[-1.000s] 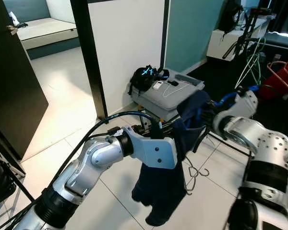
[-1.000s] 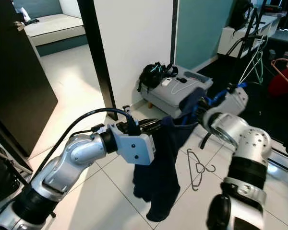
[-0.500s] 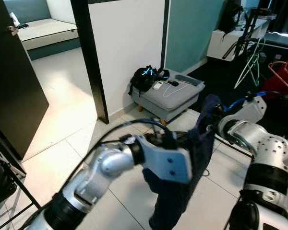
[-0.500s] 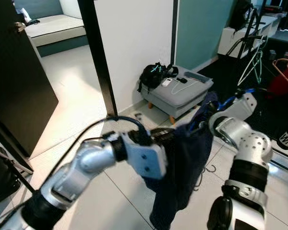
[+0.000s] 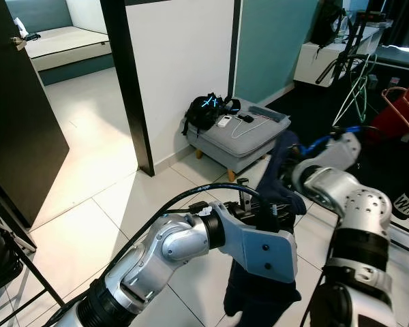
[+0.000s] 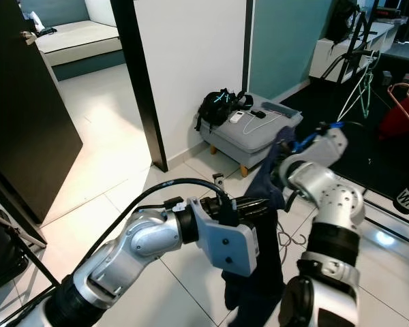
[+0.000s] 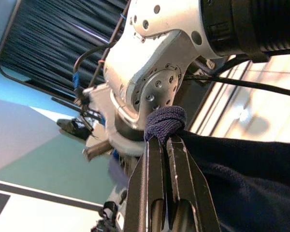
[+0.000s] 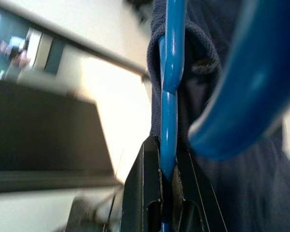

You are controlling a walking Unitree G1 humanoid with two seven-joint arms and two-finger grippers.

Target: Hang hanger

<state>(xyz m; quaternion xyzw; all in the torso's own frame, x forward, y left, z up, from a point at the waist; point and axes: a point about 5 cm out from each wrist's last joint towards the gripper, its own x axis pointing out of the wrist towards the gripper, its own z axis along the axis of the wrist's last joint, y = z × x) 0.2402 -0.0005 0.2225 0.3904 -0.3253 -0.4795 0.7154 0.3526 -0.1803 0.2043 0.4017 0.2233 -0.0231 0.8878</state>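
A dark navy garment (image 5: pixel 260 294) hangs between my two arms over the tiled floor. My left gripper (image 7: pixel 163 140) is shut on a rolled edge of that garment (image 7: pixel 241 166), close to the right arm's silver wrist. Threaded through the fabric is a blue hanger (image 8: pixel 170 72), and my right gripper (image 8: pixel 167 170) is shut on its bar. In the eye views the hanger's blue end (image 6: pixel 307 140) sticks out by the right forearm. The garment's top drapes over the right wrist and hides that gripper's fingers there.
A grey ottoman (image 5: pixel 245 139) carrying a black bag (image 5: pixel 204 109) stands just beyond the arms. Wire hangers (image 6: pixel 287 239) lie on the tiles. Further right are a rack with green hangers (image 5: pixel 358 82) and a red hanger (image 5: pixel 403 102). A black post (image 5: pixel 126 88) rises on the left.
My left arm has swung right and closer to the right arm, carrying the garment with it. The cloth now hangs lower and nearer the right wrist.
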